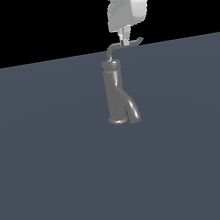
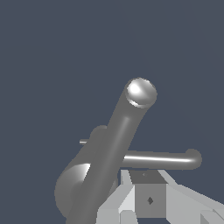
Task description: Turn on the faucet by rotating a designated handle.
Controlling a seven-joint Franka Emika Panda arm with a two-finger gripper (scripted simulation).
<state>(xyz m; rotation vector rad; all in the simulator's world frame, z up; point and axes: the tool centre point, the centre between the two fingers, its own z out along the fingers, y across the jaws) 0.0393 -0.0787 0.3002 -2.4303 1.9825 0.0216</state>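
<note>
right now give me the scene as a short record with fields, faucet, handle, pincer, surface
faucet: grey upright cylinder body on the surface, thick curved spout branching off around its middle
handle: thin bent rod sticking out from the top of the body toward the exterior view's right, small upturned tip
pincer: pincer comes down from above and sits at the handle rod, partway along it; open or shut cannot be told
contact: fingertips look to be against the rod, a grip is not confirmed
surface: flat blue-grey plane

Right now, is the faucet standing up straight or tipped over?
Standing up. The faucet body rises straight from the floor, spout curving from around its middle, handle across the top.
</note>
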